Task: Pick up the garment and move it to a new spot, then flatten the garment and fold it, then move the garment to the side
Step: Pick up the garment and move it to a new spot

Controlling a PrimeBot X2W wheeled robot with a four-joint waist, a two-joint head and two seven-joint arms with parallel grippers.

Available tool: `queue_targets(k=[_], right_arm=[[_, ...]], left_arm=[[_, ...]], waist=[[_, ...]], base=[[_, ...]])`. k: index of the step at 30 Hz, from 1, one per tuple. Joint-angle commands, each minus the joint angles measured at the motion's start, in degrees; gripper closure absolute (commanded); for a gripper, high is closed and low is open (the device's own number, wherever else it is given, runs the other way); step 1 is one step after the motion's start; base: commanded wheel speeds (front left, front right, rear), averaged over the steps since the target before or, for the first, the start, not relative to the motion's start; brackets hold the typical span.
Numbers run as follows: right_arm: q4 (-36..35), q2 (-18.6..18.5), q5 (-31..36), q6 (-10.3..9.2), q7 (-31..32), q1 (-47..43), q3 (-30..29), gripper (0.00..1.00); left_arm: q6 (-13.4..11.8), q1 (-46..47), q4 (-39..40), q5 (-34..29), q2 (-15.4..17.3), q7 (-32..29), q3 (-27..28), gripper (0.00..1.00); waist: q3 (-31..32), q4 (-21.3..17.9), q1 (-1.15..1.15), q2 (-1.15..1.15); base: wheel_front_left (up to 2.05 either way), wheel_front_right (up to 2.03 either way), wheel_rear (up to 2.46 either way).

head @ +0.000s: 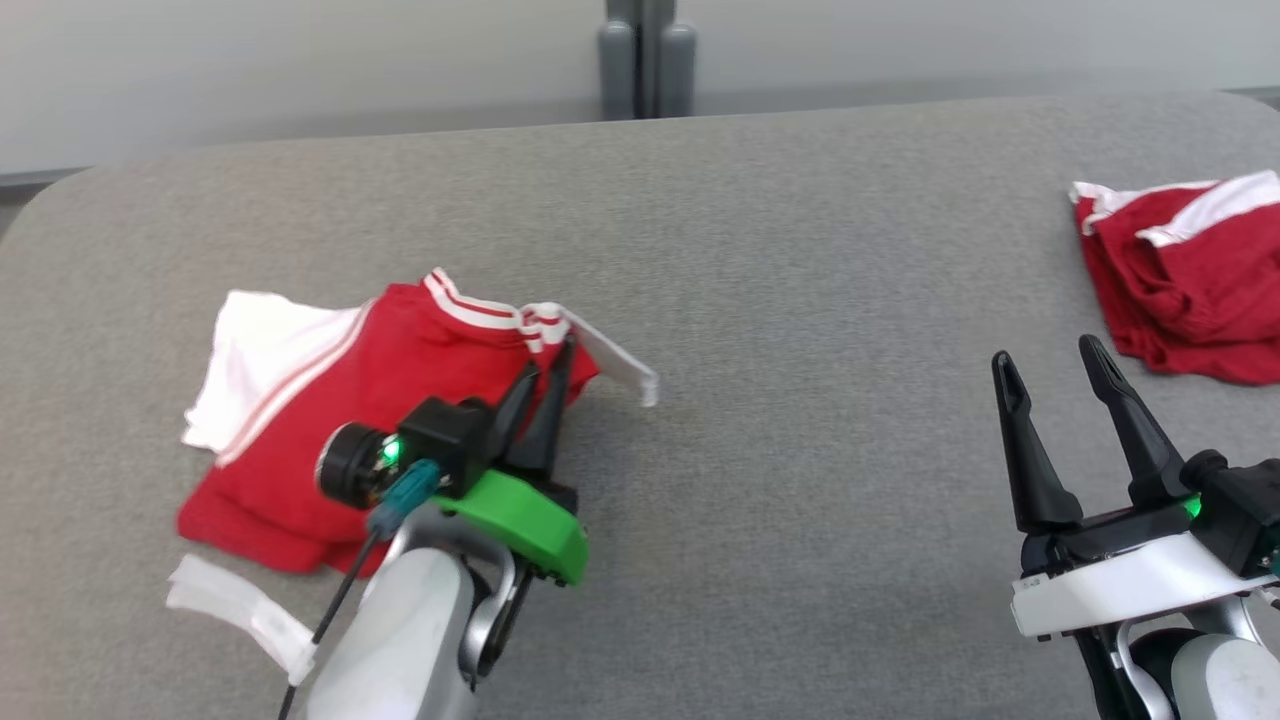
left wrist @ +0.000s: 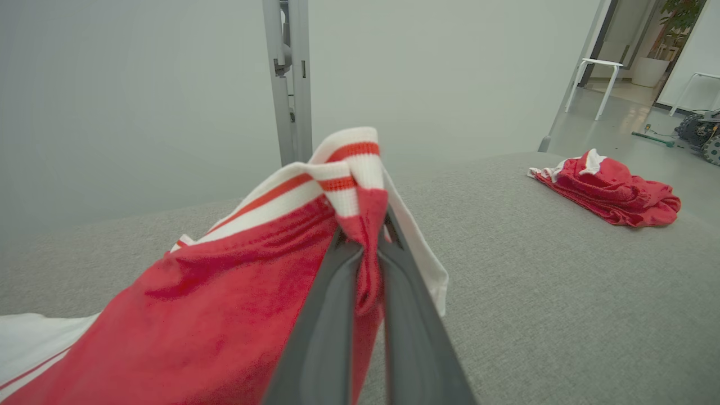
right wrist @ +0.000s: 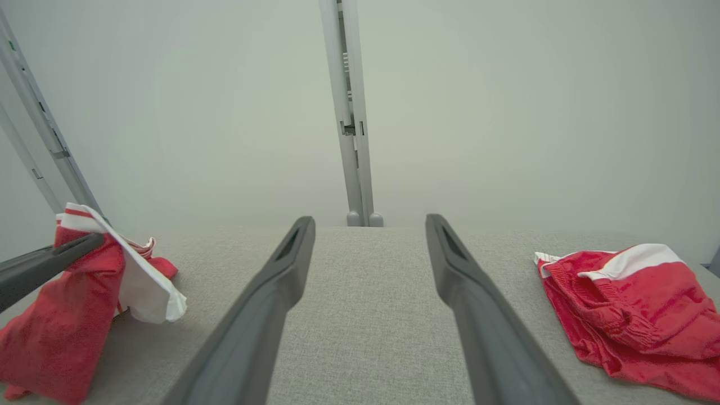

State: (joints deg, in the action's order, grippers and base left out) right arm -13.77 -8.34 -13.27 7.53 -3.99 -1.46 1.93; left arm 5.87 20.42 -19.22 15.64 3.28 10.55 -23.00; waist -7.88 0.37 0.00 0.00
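Observation:
The garment (head: 400, 350) is red with white sleeves and red-and-white striped trim, and it lies bunched on the left of the grey table (head: 760, 300). My left gripper (head: 550, 360) is shut on its right edge just below the striped trim (left wrist: 349, 169), pinching red cloth between the fingers (left wrist: 326, 315). In the right wrist view that edge of the garment (right wrist: 62, 304) is held raised while the rest trails down to the table. My right gripper (head: 1047, 355) hovers open and holds nothing over the table's lower right, its fingers (right wrist: 270, 292) spread wide.
A second red and white garment (head: 1190, 290) lies crumpled at the table's far right edge, also visible as a crumpled heap (right wrist: 635, 304) beside my right gripper. A grey post (head: 647, 60) stands behind the table. A white strip (head: 240, 610) lies by my left forearm.

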Motion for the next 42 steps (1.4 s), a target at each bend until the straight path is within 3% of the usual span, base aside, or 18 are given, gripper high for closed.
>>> queue_targets(k=[1,6,11,12,13,14,19,24,35,42], right_arm=[[-0.08,0.38,-0.23,-0.08,-0.45,-0.15,-0.11,0.00],[0.87,1.63,-0.75,-0.08,-1.65,1.01,-0.12,0.00],[2.40,2.52,-1.31,-0.08,-3.45,2.43,0.20,0.00],[2.82,2.68,-1.24,-0.08,-3.86,2.52,0.24,0.00],[3.18,2.83,-1.27,-0.08,-4.11,2.63,0.33,0.00],[3.53,2.94,-1.32,-0.08,-4.49,2.84,0.33,0.00],[5.02,3.16,-0.61,-0.08,-5.29,3.24,-0.03,0.00],[5.52,2.60,0.03,-0.08,-5.07,2.69,-0.40,0.00],[4.86,1.23,0.13,-0.08,-2.70,1.05,-0.45,0.00],[4.75,0.89,0.19,-0.08,-1.25,-0.76,-0.89,0.00]], left_arm=[[0.29,2.08,0.55,0.55,-0.10,-0.35,-1.75,1.00],[0.50,6.03,1.46,4.04,-0.26,-0.91,-10.91,1.00],[-0.14,8.76,-0.25,6.64,-0.14,-1.98,-17.95,1.00],[-0.22,9.25,-0.84,6.91,-0.16,-2.25,-19.03,0.84],[-0.25,9.64,-1.34,7.00,-0.14,-2.22,-19.78,0.60],[-0.24,10.23,-1.82,6.82,-0.16,-1.86,-20.66,0.00],[-0.30,11.42,-2.88,5.50,-0.17,0.81,-22.35,0.00],[-2.93,10.22,-0.50,4.48,0.95,3.45,-20.23,0.00],[-13.07,1.34,5.16,7.62,8.72,4.63,-6.54,0.00],[-15.94,-5.63,8.22,8.38,12.64,4.64,0.98,0.00]], waist=[[-2.87,-10.88,0.00,0.00],[-6.95,-16.48,0.00,0.00],[-10.19,-19.58,0.00,0.00],[-10.62,-19.91,0.00,0.00],[-10.88,-20.10,0.00,0.00],[-11.10,-20.16,0.00,0.00],[-10.31,-18.83,0.00,0.00],[-7.35,-14.88,0.00,0.00],[-2.56,-5.00,0.00,0.00],[-0.06,-0.91,0.00,0.00]], base=[[0.00,0.00,0.00],[0.00,0.00,0.00],[0.00,0.00,0.00],[0.00,0.00,0.00],[0.00,0.00,0.00],[0.00,0.00,0.00],[0.00,0.00,0.00],[0.00,0.00,0.00],[0.00,0.00,0.00],[0.00,0.00,0.00]])
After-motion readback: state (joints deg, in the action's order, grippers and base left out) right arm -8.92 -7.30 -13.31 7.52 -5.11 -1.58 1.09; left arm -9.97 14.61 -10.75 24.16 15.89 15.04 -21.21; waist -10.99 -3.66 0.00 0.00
